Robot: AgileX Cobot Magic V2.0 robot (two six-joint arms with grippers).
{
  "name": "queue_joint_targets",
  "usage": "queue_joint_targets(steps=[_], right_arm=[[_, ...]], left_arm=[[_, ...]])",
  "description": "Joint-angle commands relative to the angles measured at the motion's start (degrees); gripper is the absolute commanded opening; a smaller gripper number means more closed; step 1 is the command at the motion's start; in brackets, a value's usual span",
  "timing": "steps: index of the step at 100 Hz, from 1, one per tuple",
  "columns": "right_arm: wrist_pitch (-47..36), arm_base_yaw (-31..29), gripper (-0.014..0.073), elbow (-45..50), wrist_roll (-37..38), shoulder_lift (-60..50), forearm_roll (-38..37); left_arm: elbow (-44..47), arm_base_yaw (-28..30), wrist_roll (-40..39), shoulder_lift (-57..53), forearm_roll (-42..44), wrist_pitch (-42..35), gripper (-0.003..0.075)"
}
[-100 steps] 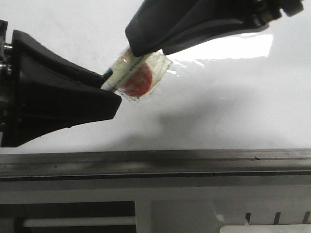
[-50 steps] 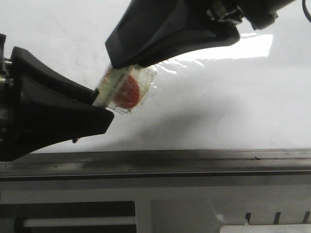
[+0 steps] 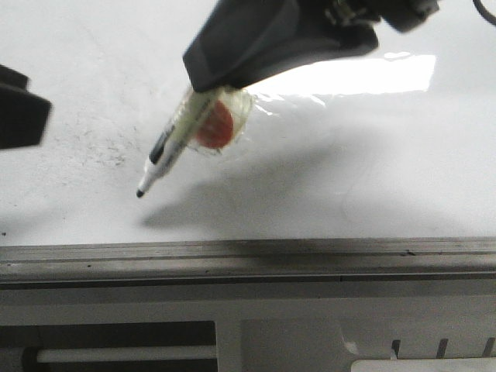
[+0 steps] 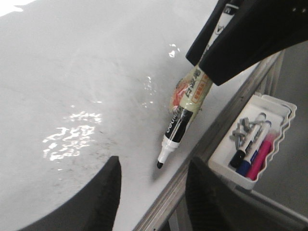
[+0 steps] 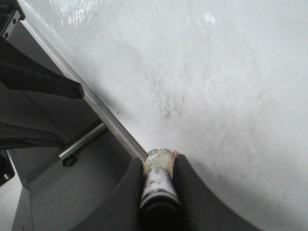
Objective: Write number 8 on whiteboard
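My right gripper [image 3: 208, 84] is shut on a black-and-white marker [image 3: 174, 143] whose barrel is wrapped in clear tape with a red patch. The marker slants down to the left, and its bare black tip [image 3: 140, 193] hangs just above the whiteboard [image 3: 372, 170] near the front edge. In the right wrist view the marker [image 5: 159, 180] is clamped between the right gripper's [image 5: 159, 166] fingers. My left gripper [image 4: 154, 192] stands open and empty, off to the left of the marker [image 4: 180, 122]. No number 8 is in view on the board, only faint grey smudges.
A grey metal edge strip [image 3: 310, 252] runs along the board's front edge. Beyond the edge, a white tray [image 4: 284, 115] holds spare markers and clips. Glare lies on the board at the back right.
The left gripper has let go of the marker's tip end and pulled back to the left. The marker's tip now shows bare, and the right gripper has carried it slightly left.
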Motion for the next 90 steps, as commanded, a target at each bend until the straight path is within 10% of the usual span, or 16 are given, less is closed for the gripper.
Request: queue_joint_targets(steps=[1, 90], right_arm=[[-2.7, -0.8, -0.0071, -4.5, -0.4, -1.0, 0.0], [17.2, -17.2, -0.0058, -15.2, 0.3, 2.9, -3.9]], left_arm=[[-1.7, 0.4, -0.8, -5.2, -1.2, -1.8, 0.0294], [-1.7, 4.7, -0.8, -8.1, -2.9, -2.5, 0.0295]])
